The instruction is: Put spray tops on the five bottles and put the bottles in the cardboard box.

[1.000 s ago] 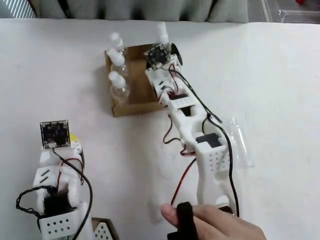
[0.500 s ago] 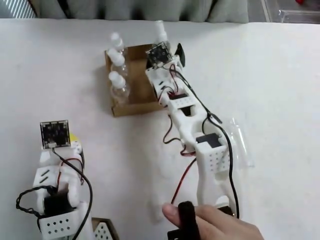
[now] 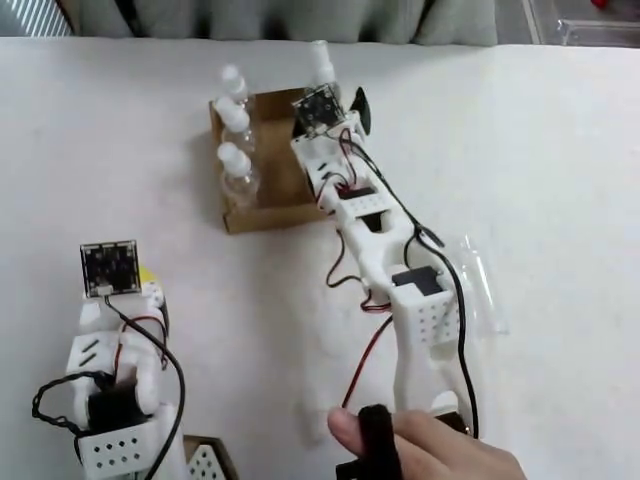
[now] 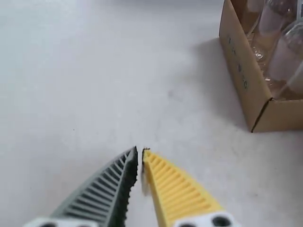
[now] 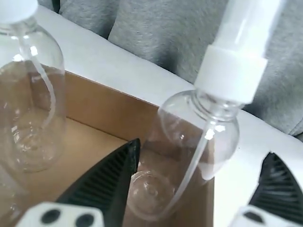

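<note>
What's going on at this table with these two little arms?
Two robot arms are packing spray bottles into a cardboard box. The right arm's tool is open, with a finger on either side of a clear bottle that has a white spray top and stands in a corner of the box. Three other topped bottles stand along the opposite side. The left arm's tool is shut and holds nothing, above the table near the box.

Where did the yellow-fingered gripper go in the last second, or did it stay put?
No, it stayed put: in the high view the left gripper sits just as far from the cardboard box as before.
</note>
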`<action>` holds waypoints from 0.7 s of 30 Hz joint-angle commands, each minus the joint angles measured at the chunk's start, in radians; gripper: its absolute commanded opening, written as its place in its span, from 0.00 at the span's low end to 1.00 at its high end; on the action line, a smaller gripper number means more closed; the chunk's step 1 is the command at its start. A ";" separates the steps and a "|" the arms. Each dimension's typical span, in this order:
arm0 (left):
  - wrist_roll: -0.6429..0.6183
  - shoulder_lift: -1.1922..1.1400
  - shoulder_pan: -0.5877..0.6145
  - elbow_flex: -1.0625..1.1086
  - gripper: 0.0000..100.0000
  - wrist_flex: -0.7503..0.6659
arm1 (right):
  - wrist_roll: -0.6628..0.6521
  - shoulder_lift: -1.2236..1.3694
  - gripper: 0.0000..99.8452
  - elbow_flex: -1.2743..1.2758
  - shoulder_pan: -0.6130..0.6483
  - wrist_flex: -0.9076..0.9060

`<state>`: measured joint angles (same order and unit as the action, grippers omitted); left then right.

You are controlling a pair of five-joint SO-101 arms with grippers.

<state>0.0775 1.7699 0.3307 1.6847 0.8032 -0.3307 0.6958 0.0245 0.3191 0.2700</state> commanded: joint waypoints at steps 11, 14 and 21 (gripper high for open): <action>0.009 0.005 -0.018 -0.003 0.03 -0.031 | 0.098 -0.147 0.34 0.041 -0.013 0.030; 0.009 0.005 -0.018 -0.003 0.03 -0.031 | 0.100 -0.173 0.34 0.063 -0.008 0.031; 0.009 0.005 -0.033 -0.003 0.03 -0.032 | 0.097 -0.180 0.34 0.068 -0.007 0.028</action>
<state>0.0775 1.7699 0.3184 1.6847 0.8017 -0.2401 0.5900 0.1013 0.3145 0.2762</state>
